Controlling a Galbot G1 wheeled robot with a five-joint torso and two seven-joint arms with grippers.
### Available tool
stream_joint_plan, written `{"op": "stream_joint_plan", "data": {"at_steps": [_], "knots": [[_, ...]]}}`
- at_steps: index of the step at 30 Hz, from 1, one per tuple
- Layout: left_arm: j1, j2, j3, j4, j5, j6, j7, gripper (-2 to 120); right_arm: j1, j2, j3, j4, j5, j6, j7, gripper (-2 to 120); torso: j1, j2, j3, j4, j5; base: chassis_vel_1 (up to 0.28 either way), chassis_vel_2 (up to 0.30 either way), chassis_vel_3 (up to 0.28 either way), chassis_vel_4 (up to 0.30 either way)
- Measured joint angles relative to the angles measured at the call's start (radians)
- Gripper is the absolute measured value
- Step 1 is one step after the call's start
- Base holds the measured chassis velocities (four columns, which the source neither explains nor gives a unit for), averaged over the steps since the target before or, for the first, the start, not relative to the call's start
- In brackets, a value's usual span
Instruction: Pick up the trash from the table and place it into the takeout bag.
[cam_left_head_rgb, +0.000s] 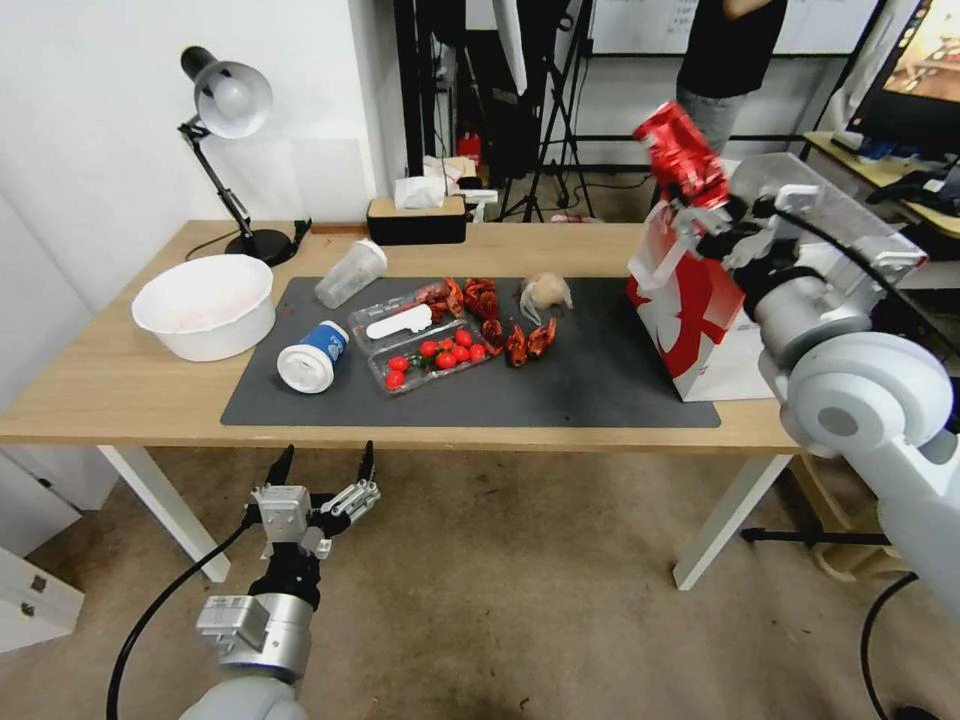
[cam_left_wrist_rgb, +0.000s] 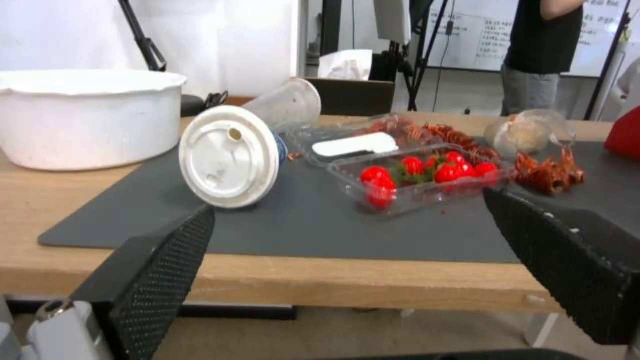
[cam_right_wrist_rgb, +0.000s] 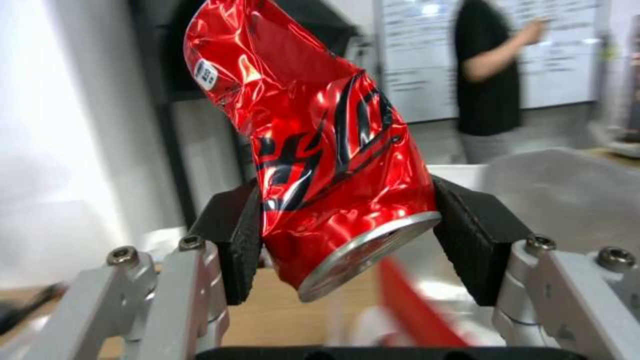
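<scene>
The right claw (cam_left_head_rgb: 700, 205) is raised above the open top of the takeout bag (cam_left_head_rgb: 700, 320), its pads (cam_right_wrist_rgb: 233, 240) clamped on the lower part of a crushed red soda can (cam_right_wrist_rgb: 320, 145) (dented, tilted, its silver end facing the wrist camera). The takeout bag stands upright at the right end of the dark grey mat (cam_left_head_rgb: 600, 390) on the tabletop (cam_left_head_rgb: 110, 390). The rest of the trash lies on the mat to the left of the bag: nearest it a crumpled clear plastic bag (cam_left_head_rgb: 545, 293), then a scatter of red crayfish shells (cam_left_head_rgb: 500, 320), then an open clear clamshell box (cam_left_head_rgb: 425, 345) holding cherry tomatoes (cam_left_head_rgb: 440, 355) with a white plastic piece (cam_left_head_rgb: 398, 321) in its lid half. Further left from the bag, a blue paper cup with a white lid (cam_left_head_rgb: 310, 358) lies on its side, and behind it a clear plastic cup (cam_left_head_rgb: 350, 273) lies tipped over too. Off the mat, well apart from the bag, a white bowl (cam_left_head_rgb: 205, 305) sits on the bare wood, with a desk lamp (cam_left_head_rgb: 228, 150) and a tissue box (cam_left_head_rgb: 416, 215) along the tabletop's far edge. The left claw (cam_left_head_rgb: 322, 465) is held just short of the tabletop's near edge, a little above its height, in front of the lidded cup, with its fingers (cam_left_wrist_rgb: 160, 270) spread wide and nothing between them.
</scene>
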Motion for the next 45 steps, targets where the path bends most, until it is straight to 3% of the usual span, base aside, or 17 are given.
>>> {"op": "stream_joint_plan", "data": {"at_steps": [11, 20, 24, 26, 29, 33, 45], "knots": [[0.0, -0.001, 0.011, -0.006, 0.001, 0.0, 0.0, 100, 0.035, -0.002, 0.04, -0.064, 0.02, -0.025, 0.139, 55, 0.0, 0.0, 0.0, -0.0001, 0.0001, 0.0, 0.0, 0.0, 0.0], [0.003, -0.002, 0.007, -0.013, 0.001, 0.001, 0.003, 100, 0.043, -0.014, 0.044, -0.135, -0.046, -0.037, 0.093, 55, 0.0, 0.0, 0.0, -0.0001, 0.0002, 0.0, 0.0, 0.0, 0.0], [0.011, -0.005, 0.007, -0.014, 0.01, 0.0, 0.003, 100, 0.042, -0.007, 0.047, -0.163, -0.069, -0.016, 0.052, 69, 0.0, 0.0, 0.0, -0.0001, 0.0001, 0.0, 0.0, 0.0, 0.0], [0.012, -0.006, 0.008, -0.014, 0.011, 0.0, 0.003, 100, 0.042, -0.006, 0.047, -0.165, -0.069, -0.016, 0.05, 71, 0.0, 0.0, 0.0, -0.0001, 0.0002, 0.0, 0.0, 0.0, 0.0], [0.015, -0.009, 0.009, -0.02, 0.018, -0.002, 0.003, 100, 0.041, -0.004, 0.047, -0.168, -0.068, -0.013, 0.04, 88, 0.0, 0.0, 0.0, -0.0002, 0.0001, 0.0, 0.0, 0.0, 0.0], [0.019, -0.008, 0.008, -0.02, 0.024, -0.004, 0.004, 100, 0.038, -0.003, 0.045, -0.162, -0.064, -0.013, 0.027, 99, 0.0, 0.0, 0.0, -0.0001, 0.0, 0.0, 0.0, 0.0, 0.0], [0.014, -0.008, 0.007, -0.015, 0.023, -0.005, 0.003, 100, 0.004, -0.001, 0.05, -0.101, -0.048, 0.039, -0.067, 100, 0.0, 0.0, 0.0, 0.0, -0.0001, 0.0, 0.0, 0.0, 0.0]]}}
